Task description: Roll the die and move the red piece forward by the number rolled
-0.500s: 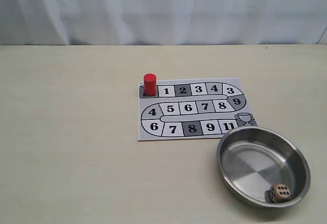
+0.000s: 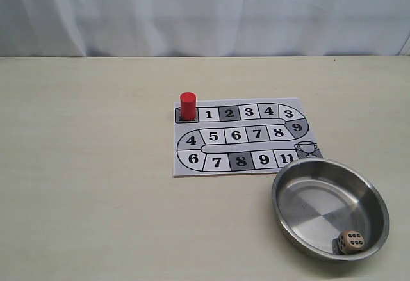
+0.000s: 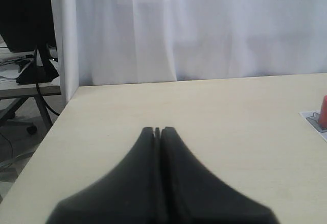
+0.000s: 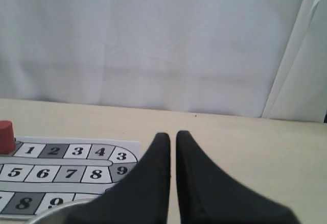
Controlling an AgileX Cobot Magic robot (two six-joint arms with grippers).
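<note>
Die (image 2: 351,241), red piece (image 2: 188,105): no change.

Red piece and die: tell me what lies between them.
Exterior view: the numbered board and the rim of the metal bowl lie between red piece and die.

a printed game board (image 2: 243,137) with numbered squares lies flat on the pale desk (image 2: 83,166). a round steel bowl (image 2: 307,198) sits just beside the board's trophy corner. a white curtain (image 2: 192,12) hangs behind the board.
</note>
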